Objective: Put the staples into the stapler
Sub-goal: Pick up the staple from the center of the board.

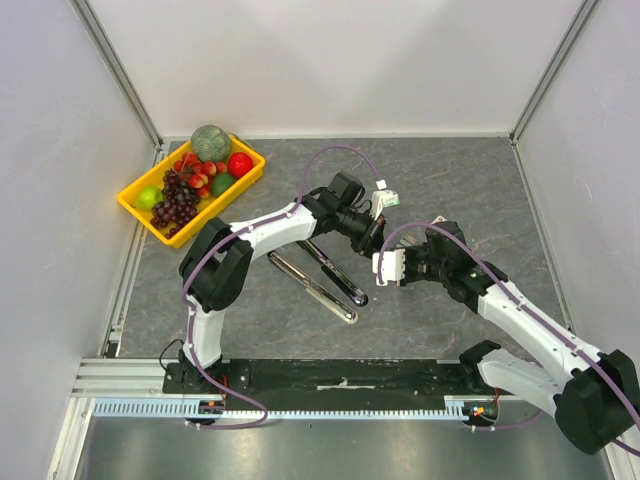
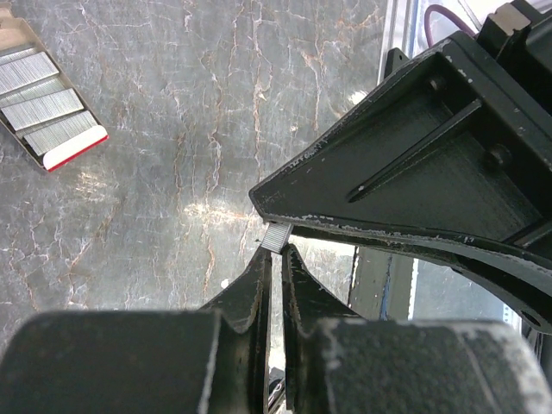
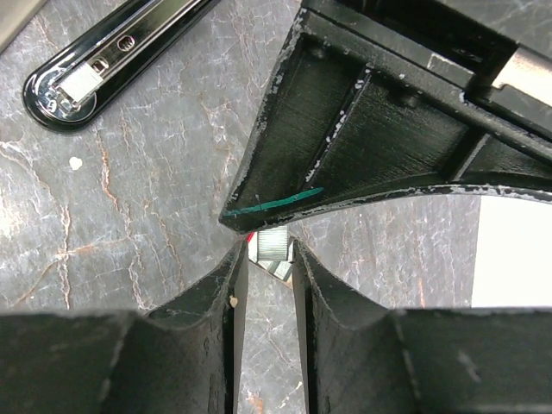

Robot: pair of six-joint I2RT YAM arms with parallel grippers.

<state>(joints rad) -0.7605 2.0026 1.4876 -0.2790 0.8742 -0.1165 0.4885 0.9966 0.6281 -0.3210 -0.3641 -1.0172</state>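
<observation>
The stapler [image 1: 335,272] lies open on the grey surface [image 1: 450,190], its two long halves side by side. The top view shows it whole. The right wrist view shows only one rounded end with its shiny metal track.

Just to the right of the stapler, the two hands meet tip to tip above the surface. From the top they look like one black lump. The wrist views show more. The left hand [image 2: 278,254] is closed tight on the staples [image 2: 276,235], one small grey strip pinched at its fingertips. The right hand [image 3: 269,254] has its fingers a little apart, one on each side of that strip. I cannot tell if they touch it. The right wrist view also shows a thin green line drawn on a finger of the left hand.

The left wrist view shows the staple box [image 2: 52,112] best. It lies flat on the surface, with grey rows inside and a red edge.

Far to the left of the stapler, in the back corner, sits a yellow tray [image 1: 135,200] of fruit.
</observation>
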